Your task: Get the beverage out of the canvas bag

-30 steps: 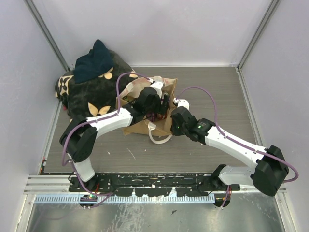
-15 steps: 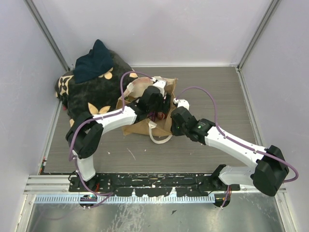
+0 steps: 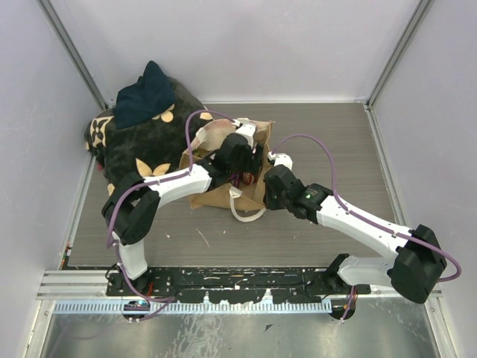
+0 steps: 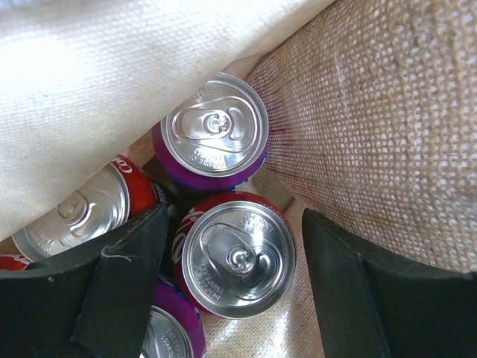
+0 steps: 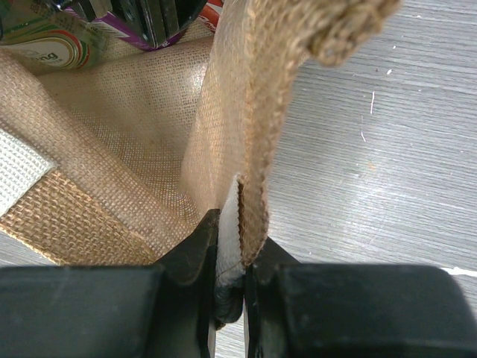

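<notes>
Straddling a red beverage can (image 4: 238, 257) among other cans (image 4: 215, 134) inside the canvas bag (image 3: 215, 197) on the table (image 3: 320, 134), the left gripper (image 4: 232, 224) has its jaws apart, while the right gripper (image 5: 232, 250) is clamped on the bag's wall.

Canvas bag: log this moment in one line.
left pincer open over red can | right pincer shut on canvas bag rim | stage pre-grasp

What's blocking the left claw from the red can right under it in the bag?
Nothing visible. The left claw is open, its fingers either side of the red silver-topped drink can. The wall of the tan woven canvas bag crowds one finger, and a purple can sits close beside.
</notes>
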You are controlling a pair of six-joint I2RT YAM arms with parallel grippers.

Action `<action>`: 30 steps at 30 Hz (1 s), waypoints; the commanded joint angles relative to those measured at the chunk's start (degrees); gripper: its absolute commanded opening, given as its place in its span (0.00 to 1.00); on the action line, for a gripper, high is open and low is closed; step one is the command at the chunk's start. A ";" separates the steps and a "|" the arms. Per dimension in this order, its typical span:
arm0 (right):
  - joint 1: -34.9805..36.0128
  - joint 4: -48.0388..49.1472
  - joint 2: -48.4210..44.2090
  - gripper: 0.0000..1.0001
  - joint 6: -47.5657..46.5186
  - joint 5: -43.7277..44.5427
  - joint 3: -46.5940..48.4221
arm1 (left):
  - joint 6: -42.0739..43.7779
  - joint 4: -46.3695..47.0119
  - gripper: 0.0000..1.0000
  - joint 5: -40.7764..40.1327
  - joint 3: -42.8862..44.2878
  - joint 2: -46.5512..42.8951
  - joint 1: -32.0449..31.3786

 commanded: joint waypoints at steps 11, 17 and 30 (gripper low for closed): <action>0.20 -1.97 -0.08 0.01 -1.29 0.92 2.92 | 1.23 -16.71 0.94 0.48 -3.69 7.28 -3.52; 0.18 -1.92 -0.27 0.02 -1.40 0.99 2.74 | 1.26 -19.04 0.99 -2.08 -3.29 8.95 -3.56; 0.18 -1.57 -0.35 0.02 -1.29 1.68 2.73 | 0.59 -21.60 0.77 -0.30 -3.75 12.52 -3.58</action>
